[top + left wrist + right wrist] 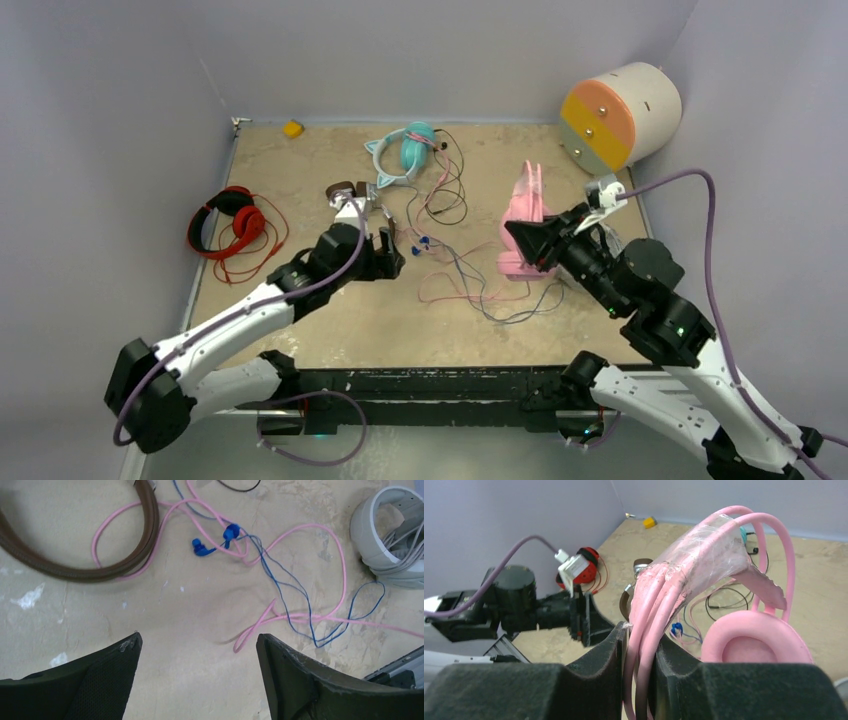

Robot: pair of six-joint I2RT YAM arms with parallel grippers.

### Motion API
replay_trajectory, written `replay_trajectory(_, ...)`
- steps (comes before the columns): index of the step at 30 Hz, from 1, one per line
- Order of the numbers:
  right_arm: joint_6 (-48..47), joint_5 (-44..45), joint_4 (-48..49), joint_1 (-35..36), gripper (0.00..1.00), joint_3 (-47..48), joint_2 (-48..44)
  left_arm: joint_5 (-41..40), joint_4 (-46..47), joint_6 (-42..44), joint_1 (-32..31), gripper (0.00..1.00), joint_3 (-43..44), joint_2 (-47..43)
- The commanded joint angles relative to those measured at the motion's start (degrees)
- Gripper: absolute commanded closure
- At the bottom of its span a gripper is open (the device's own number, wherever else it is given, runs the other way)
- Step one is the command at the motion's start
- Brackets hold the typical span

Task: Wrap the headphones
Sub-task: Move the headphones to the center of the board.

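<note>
Top view: pink headphones [525,225] hang in the air at 3 o'clock from scene centre, held by the right gripper [530,243].
Left wrist view: left gripper [197,642] is wide and empty above the pink cable [343,572], which is tangled with the blue earbuds [201,548].
Right wrist view: jaws pinch the pink headband [704,555].
Risk: winding the cable drags the earbuds along and tightens the knot.
</note>
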Motion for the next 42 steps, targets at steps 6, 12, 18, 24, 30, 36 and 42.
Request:
replay_trajectory(6, 1.1, -2.6, -1.6, 0.1, 0.76, -3.6, -3.6, 0.7, 2.6, 7.5, 0.4, 0.30, 21.0, 21.5)
replay_trajectory(12, 1.2, -5.9, -0.9, 0.1, 0.76, -4.8, -3.4, -4.9, -1.1, 8.3, 1.8, 0.30, 31.0, 31.3)
replay_trajectory(18, 0.9, -6.8, 0.0, 0.0, 0.76, -6.0, -4.2, -7.4, -4.3, 9.3, 5.1, 0.27, 38.6, 40.9)
replay_trajectory(24, 0.4, -6.2, -0.7, 0.1, 0.76, -6.1, -5.2, -7.7, -7.2, 7.8, 7.5, 0.22, 43.0, 48.9)
replay_trajectory(30, 0.2, -5.0, -1.6, 0.1, 0.76, -6.1, -6.3, -7.9, -9.1, 3.2, 9.8, 0.15, 42.9, 54.9)
replay_trajectory(36, 0.3, -4.7, -2.3, 0.1, 0.76, -5.9, -7.8, -4.1, -6.9, 2.0, 15.2, 0.41, 42.8, 61.2)
replay_trajectory(42, 0.4, -3.0, -4.6, 0.1, 0.76, -5.4, -8.8, -7.0, -4.7, -0.1, 25.7, 0.80, 37.6, 53.9)
